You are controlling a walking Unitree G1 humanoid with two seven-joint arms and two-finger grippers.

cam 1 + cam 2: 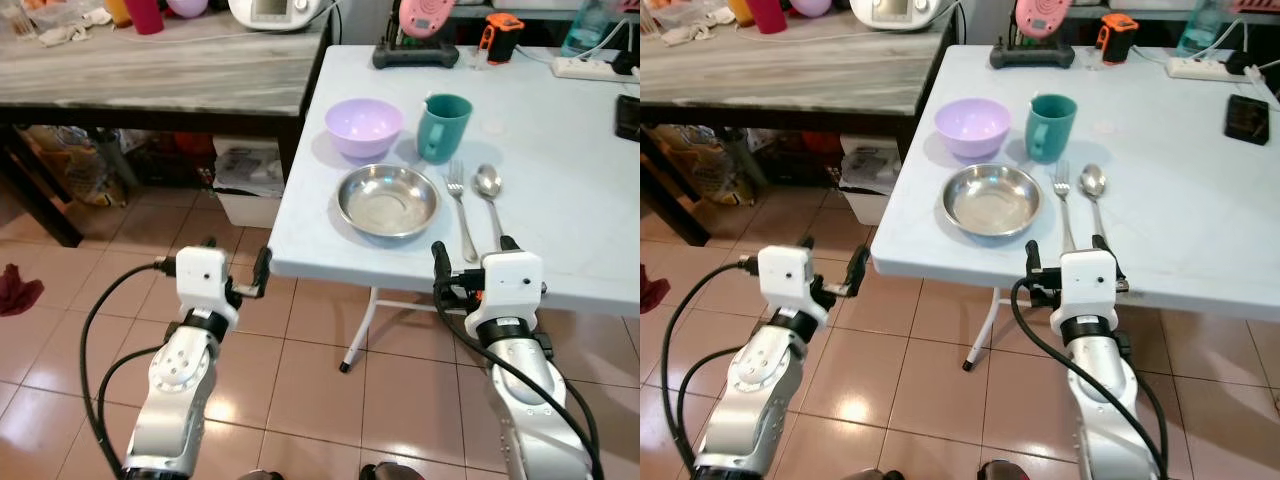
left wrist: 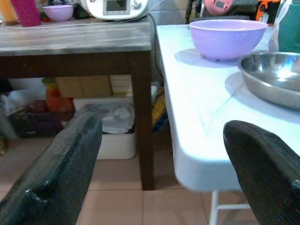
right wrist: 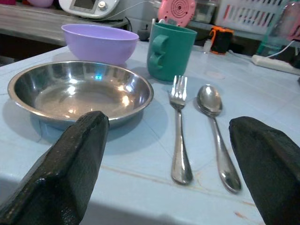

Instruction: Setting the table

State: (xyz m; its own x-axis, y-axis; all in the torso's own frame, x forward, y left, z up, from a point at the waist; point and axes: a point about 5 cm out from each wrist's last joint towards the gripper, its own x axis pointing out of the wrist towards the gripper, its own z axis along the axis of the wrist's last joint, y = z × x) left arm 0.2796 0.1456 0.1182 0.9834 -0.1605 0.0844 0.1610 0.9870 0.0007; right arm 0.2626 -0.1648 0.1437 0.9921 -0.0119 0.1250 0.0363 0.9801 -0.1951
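fork (image 3: 179, 126) handle tip hidden behind right end effector (image 1: 475, 258); both end effectors spread wide.

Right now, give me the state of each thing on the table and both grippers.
Steel bowl: upright, empty.
Purple bowl: upright, behind the steel bowl.
Green mug: upright.
Fork: lying flat, tines away from the robot.
Spoon: lying flat beside the fork.
Left gripper: open, holding nothing.
Right gripper: open, holding nothing.

Shiny steel bowl (image 1: 388, 200), glossy metal fork (image 3: 179, 126), matt lilac plastic bowl (image 1: 364, 126)
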